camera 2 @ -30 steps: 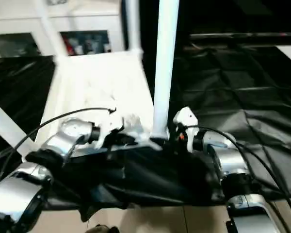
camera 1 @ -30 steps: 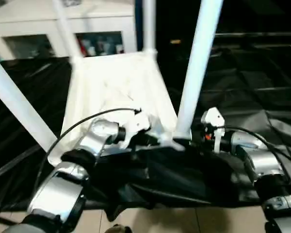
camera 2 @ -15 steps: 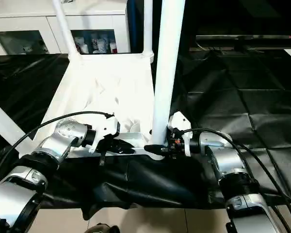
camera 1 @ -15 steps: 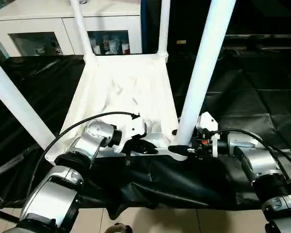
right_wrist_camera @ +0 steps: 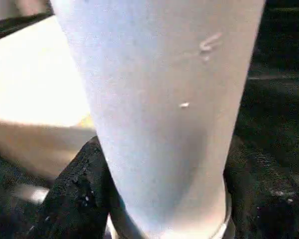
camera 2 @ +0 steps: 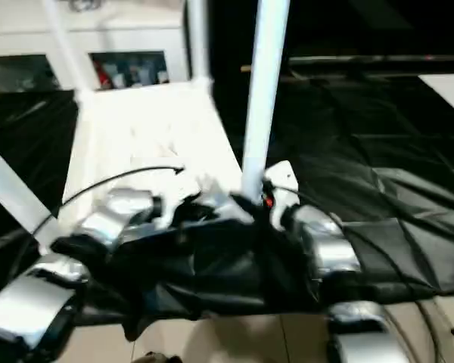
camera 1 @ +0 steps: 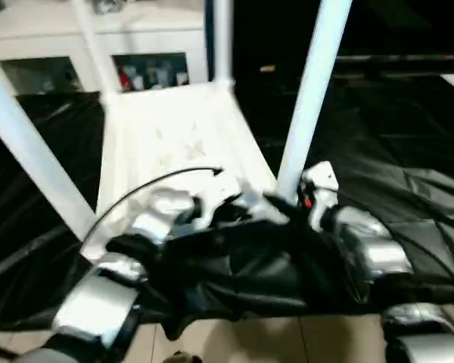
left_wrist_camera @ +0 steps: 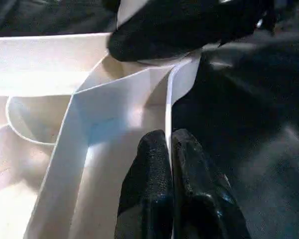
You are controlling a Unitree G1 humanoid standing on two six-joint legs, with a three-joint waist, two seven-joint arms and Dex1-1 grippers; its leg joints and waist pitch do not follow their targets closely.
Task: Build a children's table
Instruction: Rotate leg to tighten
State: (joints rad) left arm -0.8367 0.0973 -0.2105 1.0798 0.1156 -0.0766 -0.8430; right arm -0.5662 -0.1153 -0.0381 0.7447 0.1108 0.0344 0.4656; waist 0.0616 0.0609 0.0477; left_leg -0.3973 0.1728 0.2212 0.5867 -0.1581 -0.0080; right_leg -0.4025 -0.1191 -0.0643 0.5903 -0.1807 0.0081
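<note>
Four white legs stand up from the corners of the upside-down tabletop (camera 1: 178, 144), which lies on the black-draped surface (camera 1: 408, 189) straight in front of the robot. By the look of it the whole table is hollow moulded plastic, so I judge it light, stiff and rather smooth: the tapered legs would slip through a loose hold, while the thin rim offers a firm edge to pinch. Low on a leg, near its socket, seems the best place to steer it. The left tool (left_wrist_camera: 168, 164) is closed on that rim, one black finger (left_wrist_camera: 147, 174) inside the wall and one outside. The right tool (right_wrist_camera: 159, 199) has its fingers (right_wrist_camera: 74, 194) either side of the near right leg (right_wrist_camera: 159, 99), pressed against the base, so it is clamped on it. The wrist views show these holds best; the head views show both tools blurred among forearms and cloth, but they alone show all four legs, including the near left one (camera 1: 30, 144), and the white cabinet (camera 1: 53, 45) behind.
</note>
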